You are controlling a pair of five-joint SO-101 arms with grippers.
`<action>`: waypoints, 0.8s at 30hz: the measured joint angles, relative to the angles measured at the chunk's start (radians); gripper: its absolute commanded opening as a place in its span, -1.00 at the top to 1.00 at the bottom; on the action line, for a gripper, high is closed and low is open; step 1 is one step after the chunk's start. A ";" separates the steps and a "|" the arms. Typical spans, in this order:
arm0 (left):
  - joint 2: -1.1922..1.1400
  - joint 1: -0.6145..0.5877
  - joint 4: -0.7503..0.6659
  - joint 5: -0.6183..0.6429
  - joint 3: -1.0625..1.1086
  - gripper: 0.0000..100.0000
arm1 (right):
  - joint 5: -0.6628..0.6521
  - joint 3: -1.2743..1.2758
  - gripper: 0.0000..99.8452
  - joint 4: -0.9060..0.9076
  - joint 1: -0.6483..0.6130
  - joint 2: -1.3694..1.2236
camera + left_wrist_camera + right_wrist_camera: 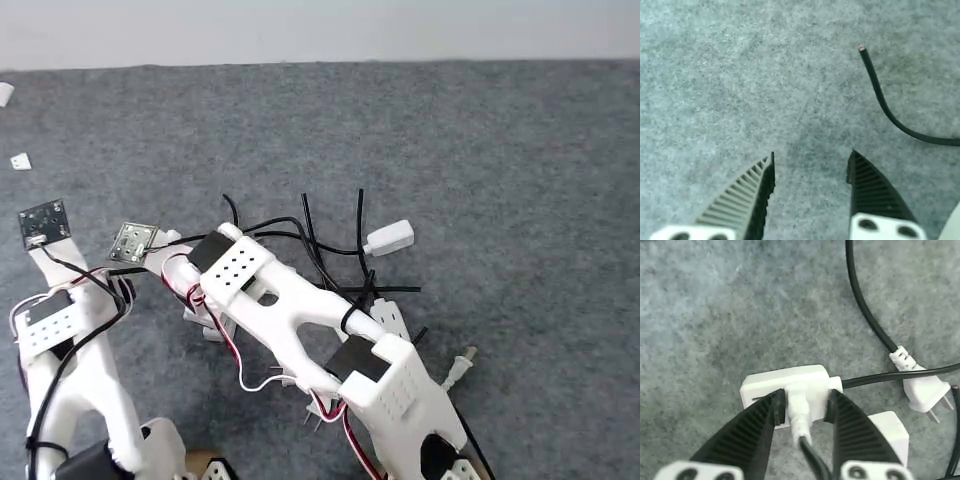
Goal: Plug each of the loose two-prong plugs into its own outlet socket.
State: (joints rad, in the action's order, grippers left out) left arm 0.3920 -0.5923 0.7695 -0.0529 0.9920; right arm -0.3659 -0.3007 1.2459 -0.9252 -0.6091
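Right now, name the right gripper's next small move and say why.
Probably press straight in: the right gripper is shut on a white plug whose face meets the outlet block, but how deep its prongs sit is hidden.

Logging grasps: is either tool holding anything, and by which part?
The right tool clamps a white plug by the sides of its body, at the outlet block. The left tool is open, holding nothing.

no word, number or sign can be read anywhere in my views. the white socket block (pixel 765 385) and the plug (pixel 799 412) pushed into it show no print i can make out. any marks on the dark small board (pixel 45 222) and the pale small board (pixel 133 240) are too small to tell.
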 measured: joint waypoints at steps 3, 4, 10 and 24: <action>0.000 0.000 0.000 0.000 0.000 0.56 | 0.012 0.000 0.54 0.009 0.000 0.000; 0.000 0.000 0.000 0.000 0.000 0.56 | 0.026 0.000 0.50 0.012 0.000 0.000; 0.000 0.000 0.000 0.000 0.000 0.56 | 0.324 -0.074 0.61 0.021 -0.009 -0.025; 0.000 0.000 0.000 0.000 0.000 0.56 | 0.703 -0.103 0.62 0.032 -0.052 -0.031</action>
State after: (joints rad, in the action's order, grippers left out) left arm 0.3920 -0.5923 0.7695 -0.0529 0.9920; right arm 0.3368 -0.4035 1.2781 -0.9774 -0.6398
